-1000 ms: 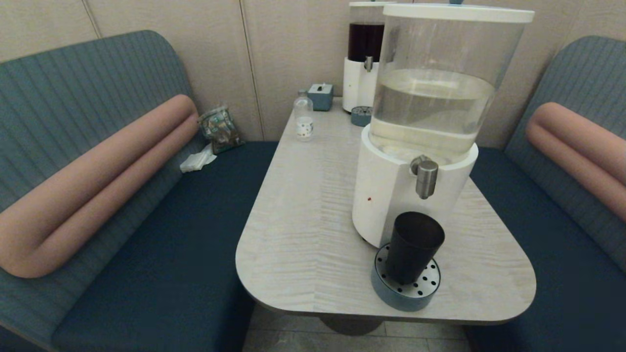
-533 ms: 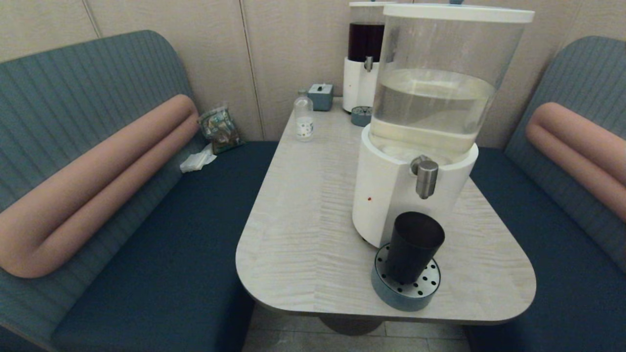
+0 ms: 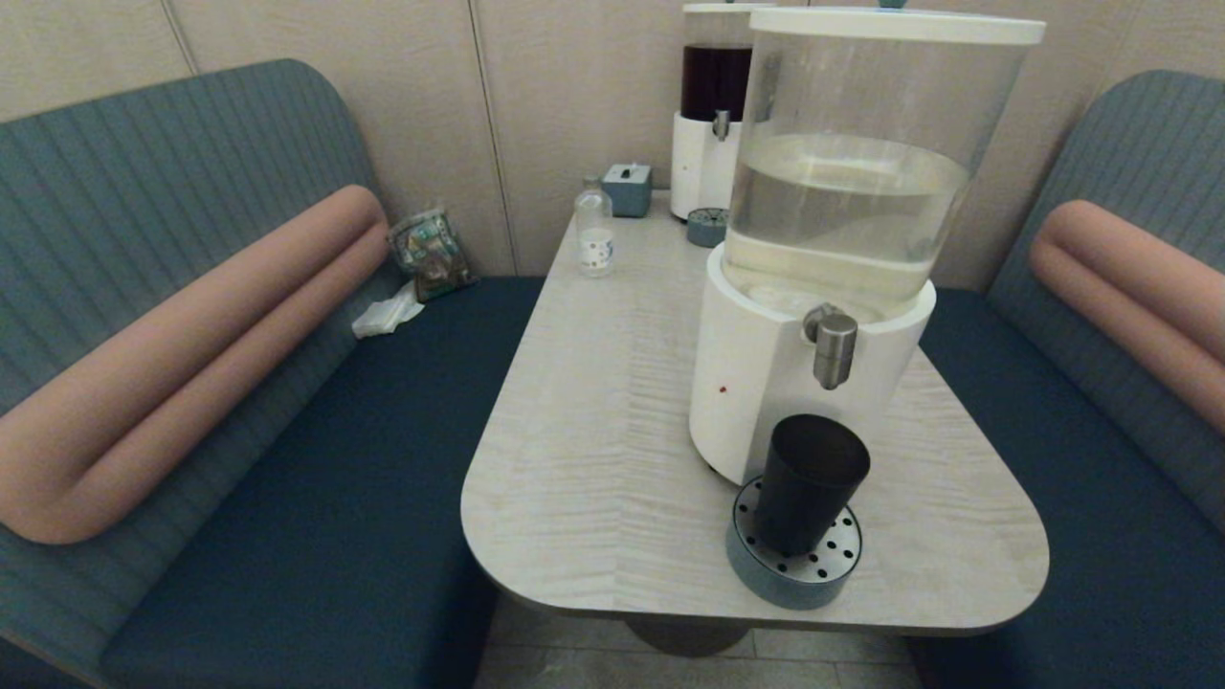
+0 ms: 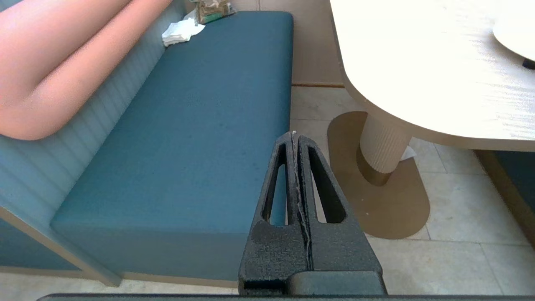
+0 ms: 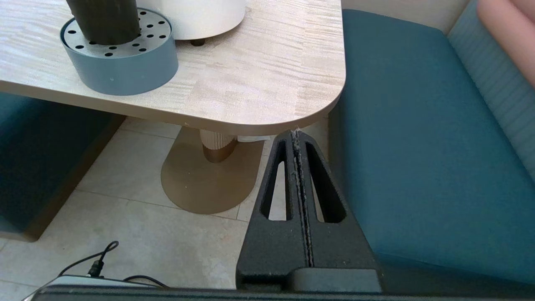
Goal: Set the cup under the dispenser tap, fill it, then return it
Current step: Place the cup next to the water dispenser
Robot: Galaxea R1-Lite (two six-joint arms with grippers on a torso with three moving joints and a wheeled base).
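Observation:
The dark tapered cup (image 3: 809, 483) stands upright on a round blue drip tray (image 3: 792, 565) with a perforated top, directly below the brushed-steel tap (image 3: 835, 350) of the large clear dispenser (image 3: 842, 191). The cup's lower part (image 5: 104, 19) and the tray (image 5: 121, 62) also show in the right wrist view. Neither arm shows in the head view. My left gripper (image 4: 294, 136) is shut and empty, above seat height in front of the left bench's near end. My right gripper (image 5: 296, 133) is shut and empty, below the table's near right corner.
A smaller dispenser with dark red liquid (image 3: 713, 105), its own small tray (image 3: 706, 226), a small clear bottle (image 3: 594, 230) and a blue-grey box (image 3: 628, 188) stand at the table's far end. Blue benches (image 3: 316, 498) flank the table (image 3: 593, 459). The pedestal (image 4: 382, 146) is underneath.

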